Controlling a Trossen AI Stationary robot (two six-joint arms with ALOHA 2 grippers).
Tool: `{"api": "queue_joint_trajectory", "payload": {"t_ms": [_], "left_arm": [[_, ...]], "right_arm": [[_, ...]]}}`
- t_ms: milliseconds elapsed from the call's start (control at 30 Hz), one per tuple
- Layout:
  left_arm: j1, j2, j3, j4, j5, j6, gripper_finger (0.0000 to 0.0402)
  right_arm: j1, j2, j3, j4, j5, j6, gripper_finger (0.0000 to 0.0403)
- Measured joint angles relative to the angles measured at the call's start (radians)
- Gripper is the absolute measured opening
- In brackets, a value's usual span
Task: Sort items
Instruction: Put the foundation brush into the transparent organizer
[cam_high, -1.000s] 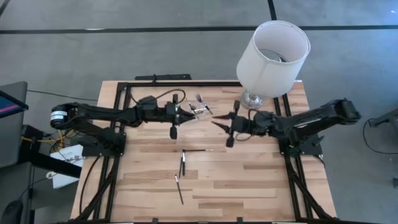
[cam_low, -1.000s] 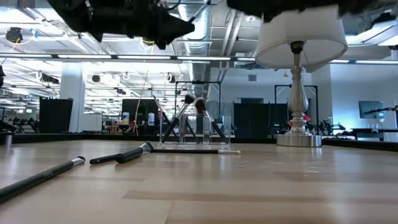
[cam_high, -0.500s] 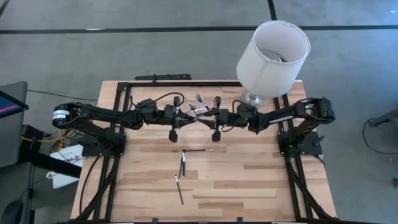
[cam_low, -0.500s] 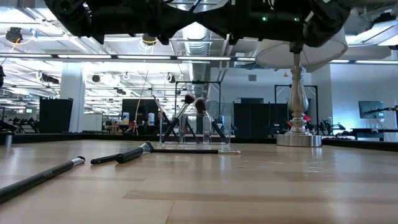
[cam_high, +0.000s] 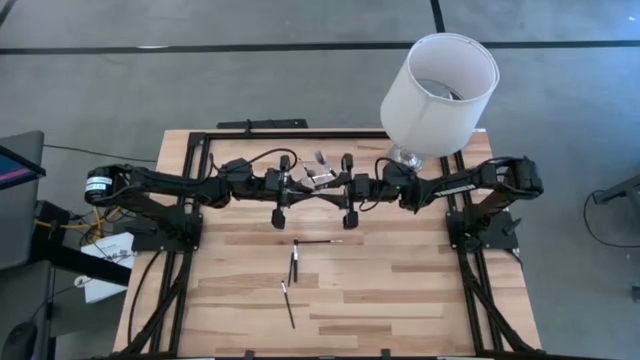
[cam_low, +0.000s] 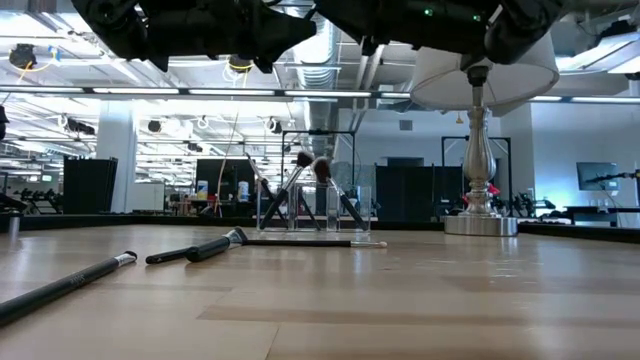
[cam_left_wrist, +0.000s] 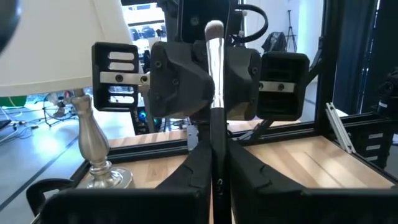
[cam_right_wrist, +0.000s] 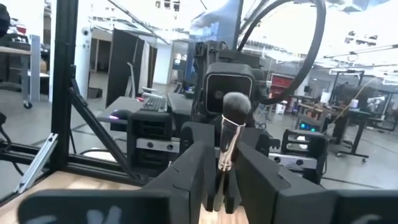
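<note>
My left gripper (cam_high: 308, 187) and right gripper (cam_high: 328, 187) meet tip to tip high above the table's far middle, over the clear container (cam_high: 320, 178). The left gripper (cam_left_wrist: 214, 149) is shut on a slim makeup brush (cam_left_wrist: 214, 68) with a black handle and silvery ferrule. Its bristle head (cam_right_wrist: 235, 104) points up toward the right gripper. The right gripper (cam_right_wrist: 227, 165) is open, its fingers on either side of the ferrule. More brushes stand slanting in the container (cam_low: 312, 210). Four lie flat on the table (cam_high: 318, 241) (cam_high: 293, 265) (cam_high: 288, 303). My left gripper pinches the brush's black handle (cam_left_wrist: 215, 134) between its two fingers, and the brush runs on past their tips. The brush is lifted clear, ferrule and head rising toward the right gripper. My right gripper flanks the ferrule (cam_right_wrist: 226, 149); whether it touches, I cannot tell.
A big lamp with a white shade (cam_high: 438, 85) stands on a silvery base (cam_low: 478, 222) at the far right, close behind the right arm. A black frame rail (cam_high: 260, 133) borders the table. Loose brushes (cam_low: 195, 250) (cam_low: 60, 285) lie on the near middle boards.
The right gripper has swung toward the table's left and slightly toward the far edge, stopping tip to tip with the left gripper, around the held brush. The left gripper and its brush have stayed put. In the last half second almost nothing moved.
</note>
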Motion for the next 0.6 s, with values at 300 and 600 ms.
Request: {"api": "queue_joint_trajectory", "payload": {"t_ms": [300,600], "left_arm": [[0.000,0.000,0.000,0.000,0.000,-0.002,0.0022],[0.000,-0.001,0.000,-0.001,0.003,-0.002,0.0031]], "right_arm": [[0.002,0.000,0.012,-0.011,0.000,-0.055,0.0136],[0.002,0.000,0.012,-0.010,0.002,-0.034,0.0069]]}}
